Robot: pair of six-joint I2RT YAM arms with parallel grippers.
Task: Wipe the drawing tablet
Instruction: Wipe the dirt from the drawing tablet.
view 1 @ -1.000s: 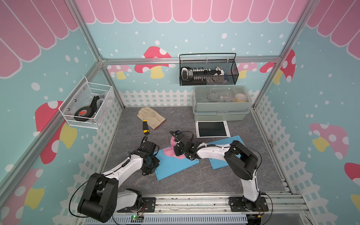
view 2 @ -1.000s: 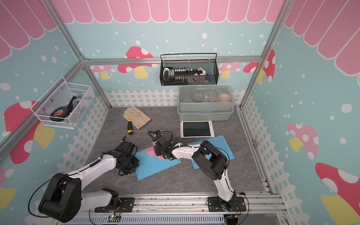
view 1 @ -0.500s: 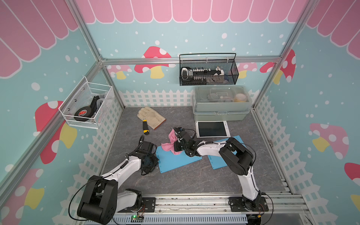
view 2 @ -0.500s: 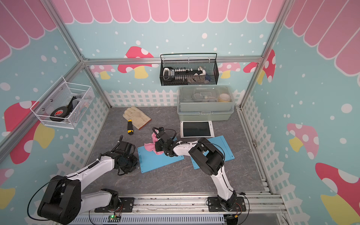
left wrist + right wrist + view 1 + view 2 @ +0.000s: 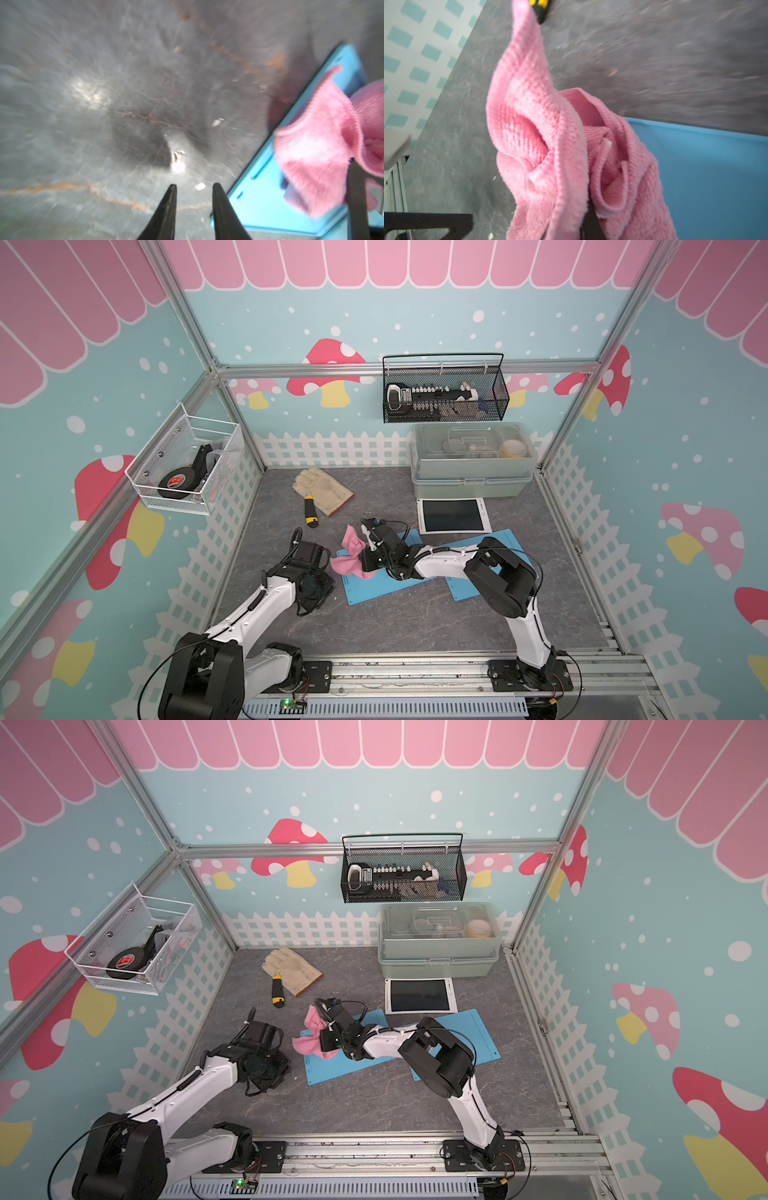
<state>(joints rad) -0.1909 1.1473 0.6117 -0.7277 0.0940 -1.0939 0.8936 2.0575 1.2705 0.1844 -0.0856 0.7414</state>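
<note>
The drawing tablet [image 5: 453, 515] [image 5: 419, 995], a dark screen in a white frame, lies flat in front of the toolbox, with nothing on it. My right gripper [image 5: 368, 558] [image 5: 588, 209] is shut on a bunched pink cloth [image 5: 351, 556] [image 5: 311, 1038] [image 5: 550, 145]. It holds the cloth above the left end of a blue mat [image 5: 386, 589], left of and nearer than the tablet. My left gripper [image 5: 316, 593] [image 5: 194, 187] hangs over the bare grey floor just left of that mat. Its jaws stand a little apart with nothing between them. The cloth [image 5: 324, 145] shows beside it.
A second blue mat [image 5: 511, 547] lies under my right arm. A work glove [image 5: 324, 489] and a yellow-black screwdriver [image 5: 309, 516] lie at the back left. The grey-green toolbox [image 5: 473, 472] stands behind the tablet, under a black wire basket [image 5: 444, 393]. A white wire basket [image 5: 187, 464] hangs on the left wall.
My right gripper has moved the pink cloth slightly leftward over the mat's end. The near blue mat has shifted a little. My left jaws have parted slightly.
</note>
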